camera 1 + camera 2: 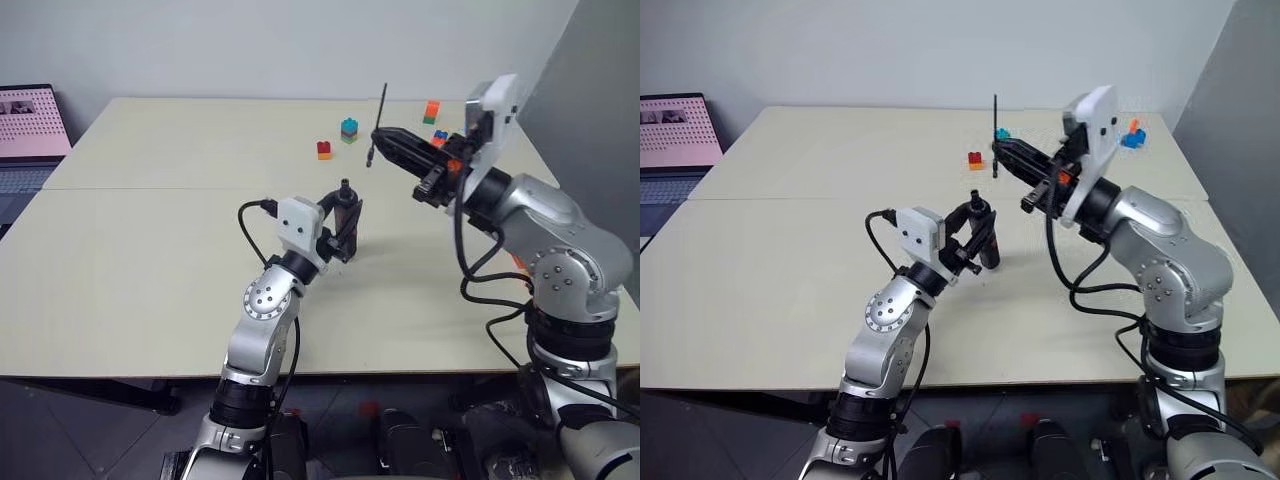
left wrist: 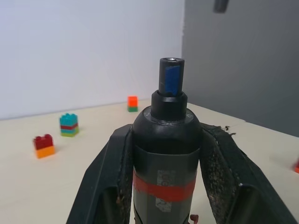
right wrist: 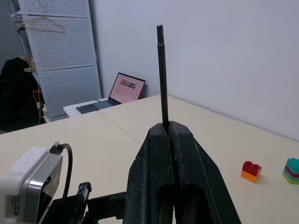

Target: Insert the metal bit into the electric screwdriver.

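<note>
My left gripper is shut on the electric screwdriver, a dark tool with a red band, held upright over the middle of the table. Its open socket end faces up between the two black fingers. My right gripper is shut on the metal bit, a thin grey rod standing nearly vertical. The bit hangs a little above and to the right of the screwdriver's tip, apart from it.
Toy bricks lie on the far side of the table: a red-orange one, a teal stack, an orange-green one. An open laptop sits at the far left. A grey wall panel stands to the right.
</note>
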Controlling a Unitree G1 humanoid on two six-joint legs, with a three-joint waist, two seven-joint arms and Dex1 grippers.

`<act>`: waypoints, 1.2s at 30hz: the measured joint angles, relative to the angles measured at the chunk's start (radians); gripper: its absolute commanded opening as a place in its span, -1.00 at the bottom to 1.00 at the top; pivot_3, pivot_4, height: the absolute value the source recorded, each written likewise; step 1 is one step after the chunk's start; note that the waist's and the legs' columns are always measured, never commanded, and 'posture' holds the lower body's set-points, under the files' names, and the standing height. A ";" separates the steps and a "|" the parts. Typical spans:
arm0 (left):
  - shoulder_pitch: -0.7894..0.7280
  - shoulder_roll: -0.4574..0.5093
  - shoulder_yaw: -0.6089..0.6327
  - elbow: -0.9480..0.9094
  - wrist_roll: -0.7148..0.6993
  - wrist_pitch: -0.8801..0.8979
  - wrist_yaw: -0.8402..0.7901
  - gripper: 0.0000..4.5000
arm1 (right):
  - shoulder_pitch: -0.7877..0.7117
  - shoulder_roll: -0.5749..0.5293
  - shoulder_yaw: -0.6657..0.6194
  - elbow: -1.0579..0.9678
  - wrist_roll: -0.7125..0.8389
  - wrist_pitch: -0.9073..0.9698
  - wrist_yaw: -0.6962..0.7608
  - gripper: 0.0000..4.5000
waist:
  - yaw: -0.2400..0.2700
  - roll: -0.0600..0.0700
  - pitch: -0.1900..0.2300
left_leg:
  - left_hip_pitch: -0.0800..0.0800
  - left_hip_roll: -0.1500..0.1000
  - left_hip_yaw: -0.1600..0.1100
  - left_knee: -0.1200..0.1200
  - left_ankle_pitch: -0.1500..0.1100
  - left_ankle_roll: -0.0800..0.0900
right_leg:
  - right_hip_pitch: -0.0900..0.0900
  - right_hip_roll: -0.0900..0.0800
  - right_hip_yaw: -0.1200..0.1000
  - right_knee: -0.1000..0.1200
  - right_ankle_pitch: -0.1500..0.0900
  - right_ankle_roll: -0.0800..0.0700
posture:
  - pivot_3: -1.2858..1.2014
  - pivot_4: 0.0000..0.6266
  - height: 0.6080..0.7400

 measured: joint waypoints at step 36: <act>-0.012 -0.054 -0.025 0.125 0.128 -0.088 0.178 -0.27 | -0.021 0.219 0.105 0.018 -0.134 0.076 -0.275 -1.00 | -0.002 0.000 0.000 | -0.001 0.000 -0.002 0.000 0.000 0.000 | -0.001 0.000 -0.002 -0.001 0.000 0.000 | 0.03 -0.52 1.00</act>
